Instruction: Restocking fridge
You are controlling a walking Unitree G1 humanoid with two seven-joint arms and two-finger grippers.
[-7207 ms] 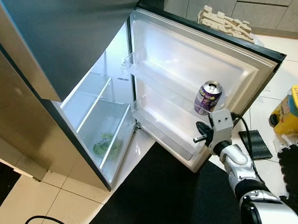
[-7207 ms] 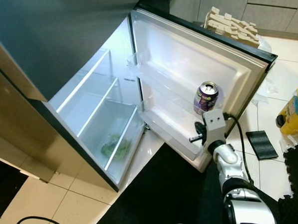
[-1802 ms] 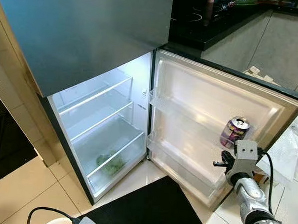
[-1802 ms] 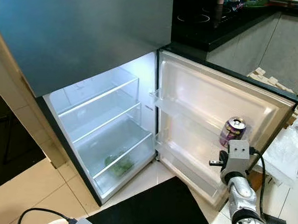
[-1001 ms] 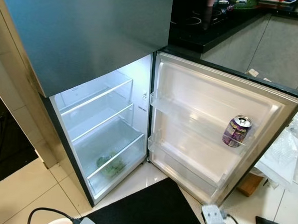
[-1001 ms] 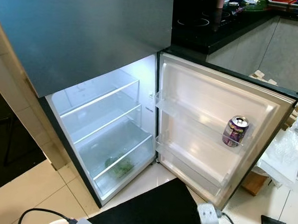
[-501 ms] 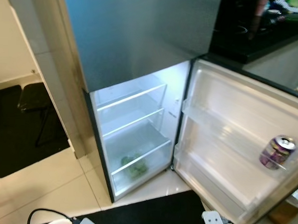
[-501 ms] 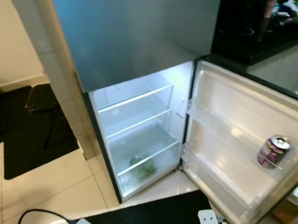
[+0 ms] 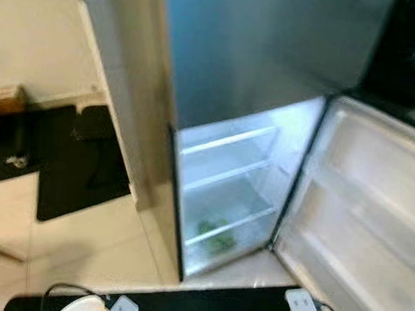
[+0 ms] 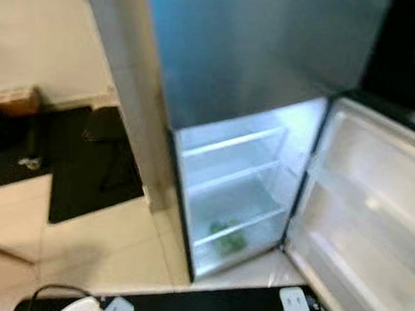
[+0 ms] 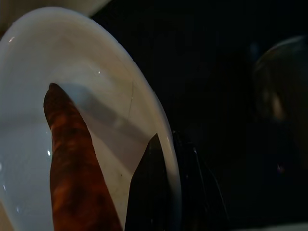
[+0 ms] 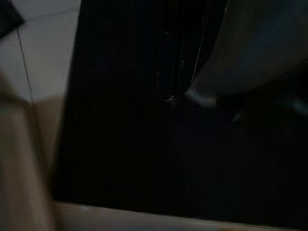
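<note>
At the bottom edge of the blurred head views, the right gripper's [image 9: 302,308] grey wrist block pokes up over the black mat [image 9: 206,305]; I cannot tell its finger state. The left gripper [image 11: 120,202] pinches a white plate's [image 11: 96,96] rim. Beyond, centre frame, the fridge [image 9: 226,191] stands open, greens [image 9: 213,237] in its lowest compartment, its door [image 9: 372,206] swung out at right.

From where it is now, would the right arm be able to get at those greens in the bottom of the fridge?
Probably not yet. The greens lie deep in the open fridge, with nothing blocking them, but the right arm hangs low over the black mat.
</note>
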